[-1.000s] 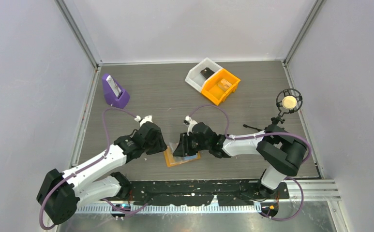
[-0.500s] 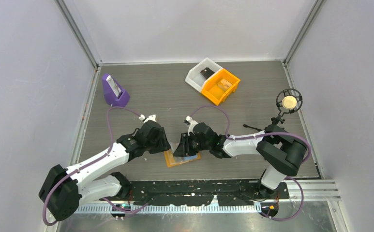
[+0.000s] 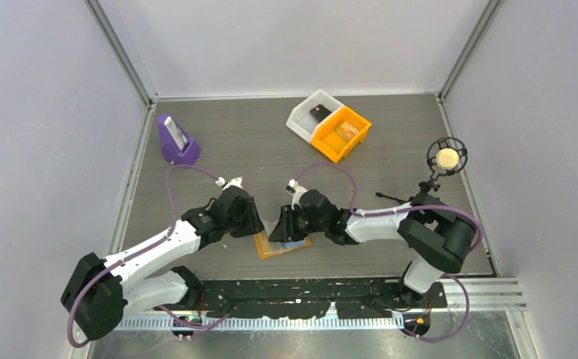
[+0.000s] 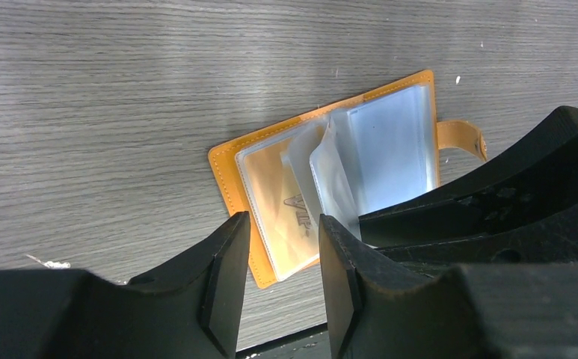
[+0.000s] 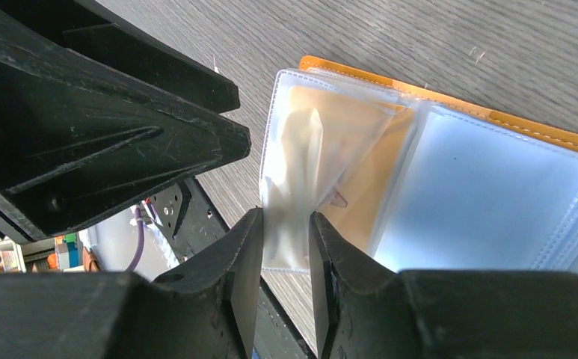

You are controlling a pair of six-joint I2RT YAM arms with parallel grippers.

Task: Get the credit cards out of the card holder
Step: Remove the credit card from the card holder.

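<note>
A grey wood-grain tabletop (image 3: 256,142) sits inside a booth of plain pale walls (image 3: 46,112), with aluminium posts (image 3: 121,52) rising at the two far corners. A black perforated mounting plate (image 3: 308,292) runs along the near edge.

The small flat orange card holder (image 3: 265,247) lies open like a book near the middle of the near edge, its inside facing up. The left wrist view shows a tan card (image 4: 278,202) with a dark mark in a clear pocket on one half, a light blue panel (image 4: 390,146) on the other, and an orange strap (image 4: 461,139) sticking out of the side.

The left gripper (image 4: 284,223) is over the tan half with a gap between its fingers and nothing held; whether it touches the holder cannot be told. The right gripper (image 5: 284,218) is part open at a clear plastic sleeve (image 5: 300,149), which stands up from the holder between its fingers.

A purple plastic stand (image 3: 177,143) holding a slim pale device is near the far left corner. A white plastic bin (image 3: 309,114) and an orange plastic bin (image 3: 342,133) touch each other by the far edge, right of centre. A round gold disc in a black ring mount (image 3: 446,157) stands near the right edge.
</note>
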